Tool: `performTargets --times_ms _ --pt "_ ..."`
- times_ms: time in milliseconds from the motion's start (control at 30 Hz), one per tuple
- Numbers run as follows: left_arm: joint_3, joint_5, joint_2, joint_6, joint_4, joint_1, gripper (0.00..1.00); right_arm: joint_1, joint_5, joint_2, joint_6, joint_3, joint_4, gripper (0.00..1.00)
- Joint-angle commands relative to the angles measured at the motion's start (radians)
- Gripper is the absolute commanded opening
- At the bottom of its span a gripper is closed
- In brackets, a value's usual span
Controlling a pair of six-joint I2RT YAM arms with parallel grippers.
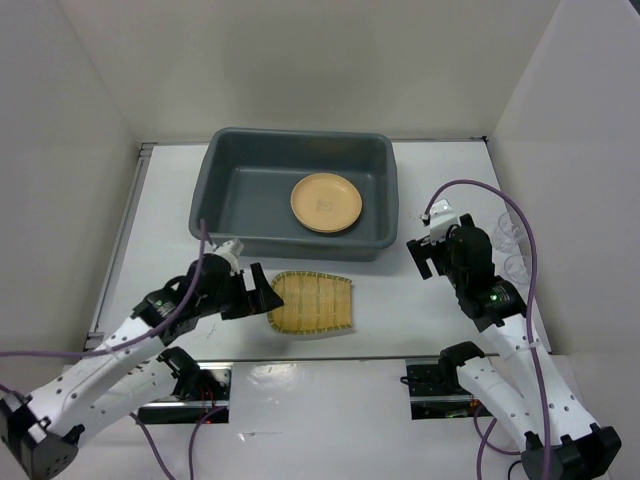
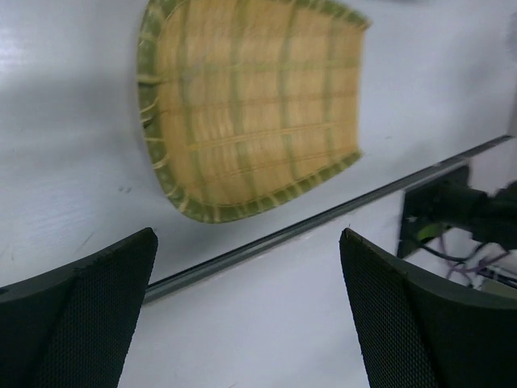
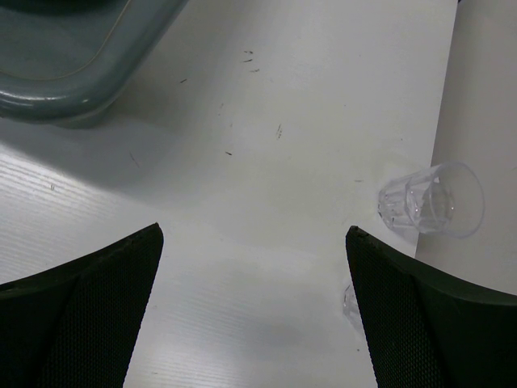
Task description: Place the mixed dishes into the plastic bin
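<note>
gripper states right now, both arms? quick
Left gripper: open, holding nothing; the fan-shaped dish lies just ahead of it.
Right gripper: open, holding nothing; a clear glass cup sits nearby, untouched.

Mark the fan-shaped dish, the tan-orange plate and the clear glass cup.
fan-shaped dish [image 2: 254, 109], left wrist view, middle of its woven surface.
tan-orange plate [image 1: 326, 203], top external view, its centre.
clear glass cup [image 3: 428, 200], right wrist view, middle of its glass body.
</note>
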Motion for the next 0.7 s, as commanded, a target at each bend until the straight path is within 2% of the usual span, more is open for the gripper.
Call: performTargets --times_ms 0,100,167,300,400,500,667 --pt "-0.073 0.042 0.08 -0.051 0.117 0.002 1.0 0.009 0.001 -0.002 0.003 -0.005 0.051 0.98" --pt "-0.118 0.007 0.107 -0.062 0.16 0.002 1.0 0.009 0.001 -0.002 0.003 -0.005 0.051 0.98" --pt "-0.147 -0.036 0.067 -0.062 0.16 0.002 1.0 0.009 0.001 -0.002 0.003 -0.005 0.051 0.98" --pt "-0.25 -0.059 -0.065 -0.106 0.192 0.002 1.0 0.009 0.001 -0.002 0.003 -0.005 0.051 0.98" --pt "-0.374 0.011 -0.18 -0.142 0.278 0.027 1.0 0.009 -0.008 0.008 -0.006 -0.005 0.051 0.98" --pt "-0.435 0.002 -0.382 -0.185 0.248 0.036 1.0 0.009 -0.008 0.008 -0.006 -0.005 0.051 0.98" --pt "-0.543 0.013 -0.726 -0.274 0.027 0.036 1.0 0.009 -0.017 0.028 -0.006 -0.005 0.042 0.98"
